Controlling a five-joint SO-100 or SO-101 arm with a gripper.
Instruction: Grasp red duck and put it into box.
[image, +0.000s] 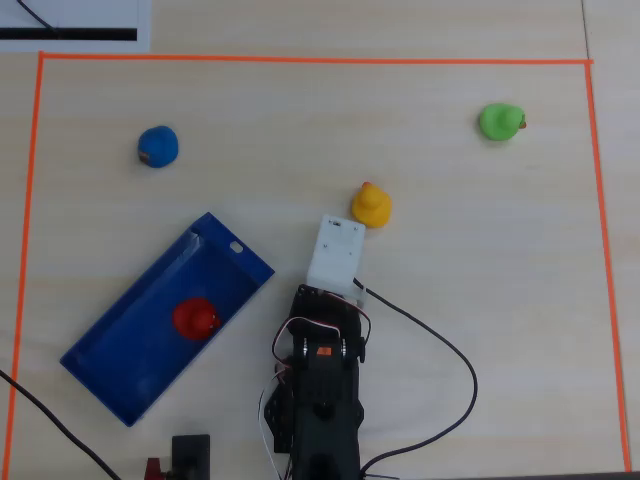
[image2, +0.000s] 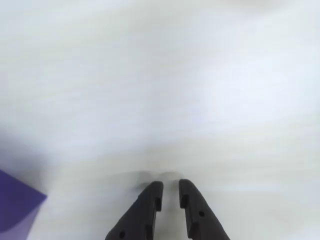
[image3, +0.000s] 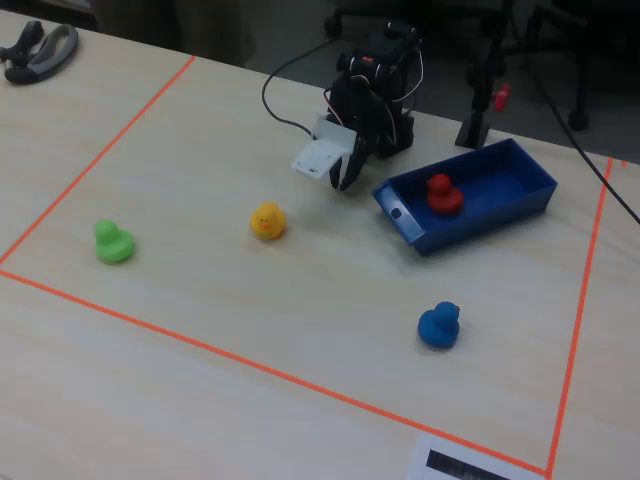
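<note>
The red duck (image: 195, 318) sits inside the blue box (image: 130, 355), near its middle; in the fixed view the red duck (image3: 441, 192) rests in the box (image3: 470, 228) too. My gripper (image2: 170, 186) hangs just above bare table to the right of the box, jaws nearly together with only a thin gap and nothing between them. In the fixed view the gripper (image3: 346, 178) points down beside the box's near corner. A blurred corner of the box (image2: 15, 205) shows at the wrist view's lower left. In the overhead view the white wrist camera (image: 335, 250) hides the jaws.
A yellow duck (image: 371, 205) stands just beyond the arm, a green duck (image: 500, 121) at the far right, a blue duck (image: 158, 146) at the far left. Orange tape (image: 300, 60) borders the work area. A black cable (image: 450, 360) loops right of the arm base.
</note>
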